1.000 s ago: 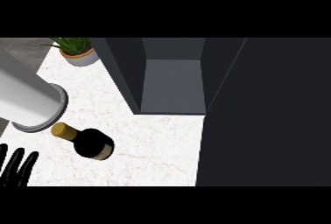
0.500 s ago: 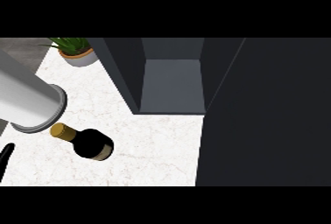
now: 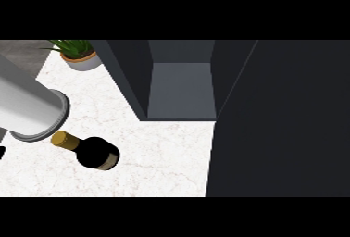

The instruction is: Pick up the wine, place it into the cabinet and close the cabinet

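While the wine (image 3: pixel 91 152) stands on the white surface (image 3: pixel 164 152) in the lower left of the frame, seen from above with its gold cap toward the left, no hand is holding it. A big grey cylinder stands at the left edge, and its round end sits just above the bottle's cap. At the far left edge there is a tiny black bit that may be part of a hand, but I cannot tell if its fingers are straight or curled. The other hand does not show at all.

The cabinet (image 3: pixel 181 88) is open in the upper middle, with a grey floor inside. Its dark door (image 3: pixel 280 120) fills the right side. A potted plant (image 3: pixel 80 55) sits in the upper left corner.

The bottle has not been picked up yet. It could tip over and roll if the hand bumps its top. Later, it could also knock the cabinet's side wall on the way in.
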